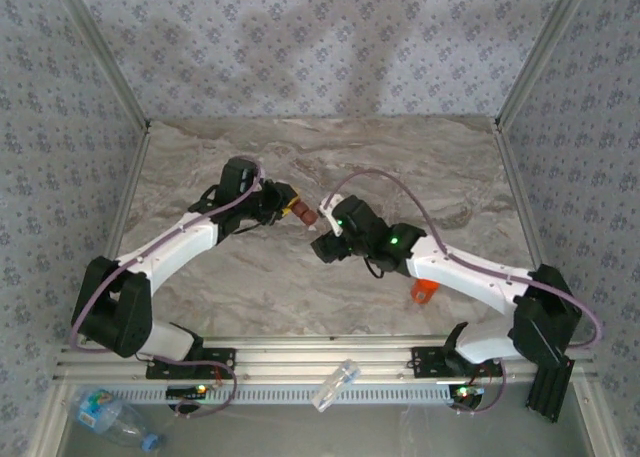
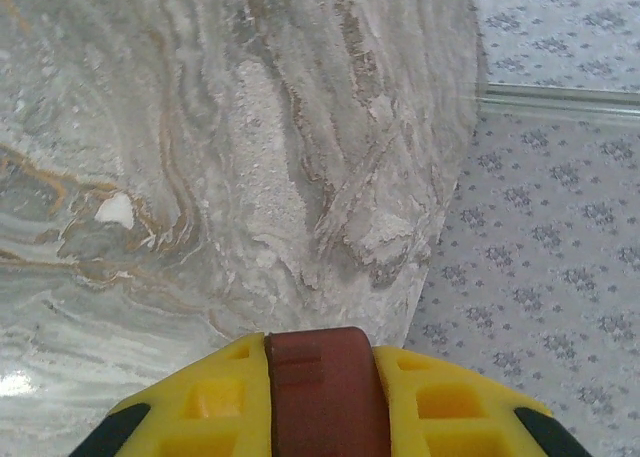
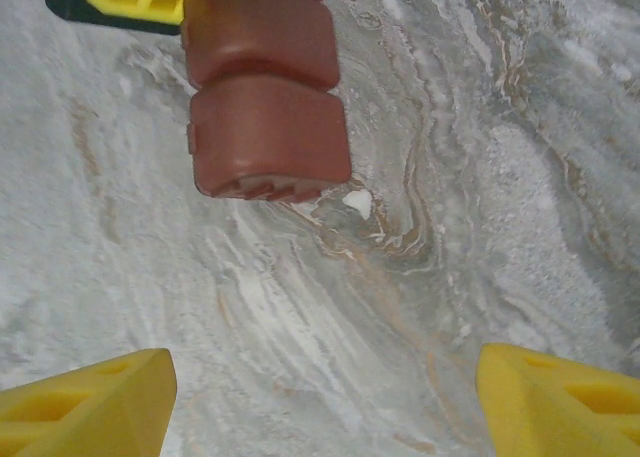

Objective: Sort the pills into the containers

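A smooth, grey-veined marble table [image 1: 330, 157] lies beneath me. My white left arm [image 1: 170, 247] and right arm [image 1: 470, 267] bend inward, wrists nearly meeting at its centre. My left gripper [image 1: 285, 205] clamps a ribbed, reddish-brown pill bottle [image 3: 262, 87] between yellow fingers [image 2: 215, 402], above the table. My right gripper [image 3: 320, 397] faces it, spread wide, near but not touching.

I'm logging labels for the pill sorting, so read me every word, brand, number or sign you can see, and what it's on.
No text is readable in these views.
Blue label on the clear plastic water bottle: print too small and blurred to read.
Red-brown cylindrical plastic pill bottle: moulded ridges, no lettering visible.
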`<state>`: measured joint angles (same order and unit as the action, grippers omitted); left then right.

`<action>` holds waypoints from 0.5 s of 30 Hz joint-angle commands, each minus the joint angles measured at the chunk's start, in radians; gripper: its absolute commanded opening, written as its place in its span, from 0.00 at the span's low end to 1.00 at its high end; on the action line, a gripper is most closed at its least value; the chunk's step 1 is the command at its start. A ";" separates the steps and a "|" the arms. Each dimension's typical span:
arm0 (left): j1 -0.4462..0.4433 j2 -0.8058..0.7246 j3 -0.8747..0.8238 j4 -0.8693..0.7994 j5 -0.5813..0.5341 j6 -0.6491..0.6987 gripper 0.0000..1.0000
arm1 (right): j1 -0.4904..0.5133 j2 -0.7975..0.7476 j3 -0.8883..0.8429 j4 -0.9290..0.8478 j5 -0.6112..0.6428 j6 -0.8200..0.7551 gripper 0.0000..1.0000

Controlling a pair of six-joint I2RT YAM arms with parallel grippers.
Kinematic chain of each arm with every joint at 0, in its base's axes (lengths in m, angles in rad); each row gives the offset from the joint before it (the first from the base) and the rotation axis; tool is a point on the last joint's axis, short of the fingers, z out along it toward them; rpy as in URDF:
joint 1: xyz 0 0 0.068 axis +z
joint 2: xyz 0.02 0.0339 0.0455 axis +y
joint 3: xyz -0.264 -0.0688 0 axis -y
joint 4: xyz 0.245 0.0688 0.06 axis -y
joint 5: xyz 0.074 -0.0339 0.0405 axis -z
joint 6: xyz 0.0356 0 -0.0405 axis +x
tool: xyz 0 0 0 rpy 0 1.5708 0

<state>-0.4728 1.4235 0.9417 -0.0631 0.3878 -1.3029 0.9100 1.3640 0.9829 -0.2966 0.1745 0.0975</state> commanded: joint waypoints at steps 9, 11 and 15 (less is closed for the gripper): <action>0.003 -0.004 0.023 -0.084 -0.010 -0.082 0.00 | 0.045 0.158 0.132 0.090 0.145 -0.192 0.80; 0.002 -0.006 0.024 -0.085 -0.010 -0.079 0.00 | 0.047 0.184 0.154 0.092 0.146 -0.202 0.79; 0.001 -0.008 0.025 -0.078 -0.002 -0.073 0.00 | 0.049 0.223 0.189 0.091 0.131 -0.214 0.75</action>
<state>-0.4728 1.4288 0.9417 -0.1318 0.3843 -1.3640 0.9520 1.5650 1.1297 -0.2173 0.2935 -0.0826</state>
